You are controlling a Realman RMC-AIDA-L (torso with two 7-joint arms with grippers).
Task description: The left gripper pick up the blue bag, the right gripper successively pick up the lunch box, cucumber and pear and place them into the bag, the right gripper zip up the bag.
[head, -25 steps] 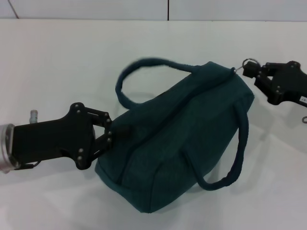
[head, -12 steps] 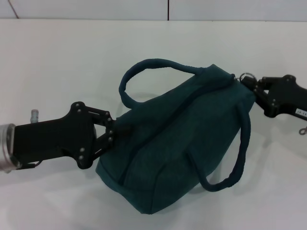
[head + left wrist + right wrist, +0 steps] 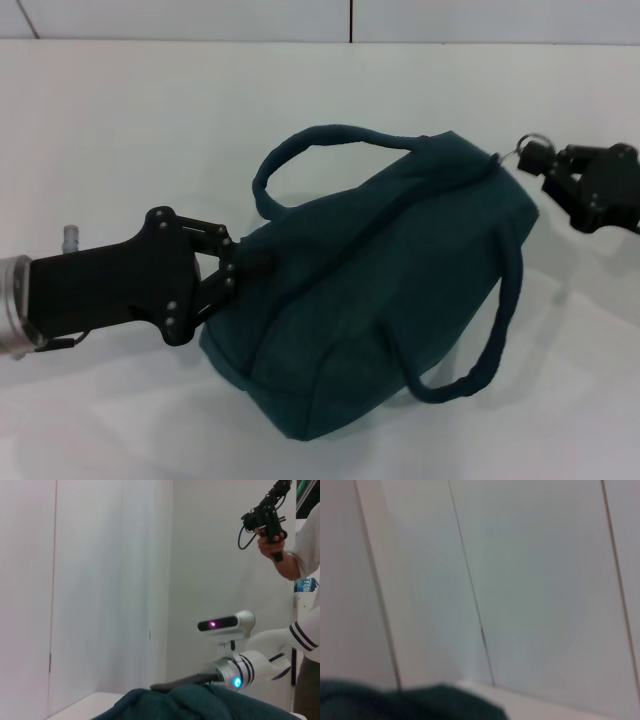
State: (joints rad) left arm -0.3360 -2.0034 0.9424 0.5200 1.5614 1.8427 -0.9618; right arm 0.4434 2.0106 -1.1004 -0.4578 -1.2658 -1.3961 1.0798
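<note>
While the left gripper [image 3: 232, 270] pinches one end of the blue bag [image 3: 385, 300] tight, the right gripper [image 3: 548, 172] is closed on the metal ring [image 3: 531, 143] of the zip at the other end. The bag lies on the white table [image 3: 130, 130], lifted and stretched a little between the two grippers.

A moment ago the right gripper was a little closer to the bag. Now it has moved slightly to the right, and the ring has gone with it. The bag has turned a bit, and its far handle [image 3: 300, 150] has shifted too.

No lunch box, cucumber or pear can be seen on the table. I think they are inside the bag, because it looks full and round. So this looks like the last step, pulling the zip shut. The top of the bag looks closed along its length, so the job seems almost done.
</note>
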